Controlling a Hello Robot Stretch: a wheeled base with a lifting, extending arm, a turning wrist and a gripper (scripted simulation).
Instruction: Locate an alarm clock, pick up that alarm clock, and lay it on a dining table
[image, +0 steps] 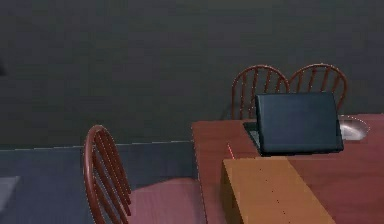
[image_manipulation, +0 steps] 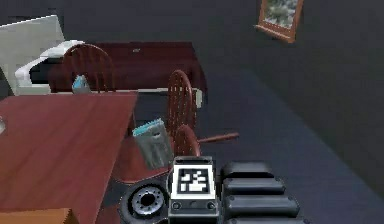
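Standing on the chair seat beyond the gripper (image_manipulation: 152, 172), a blue-grey boxy thing (image_manipulation: 152, 140), probably the alarm clock, is not being held; how the fingers are standing cannot be told. The thing is resting on a chair just beside the dining table (image_manipulation: 60, 140), off its edge toward the arm side view's right. Its long axis is running roughly upright, the top leaning toward the view's left, its broad face turning toward the camera.
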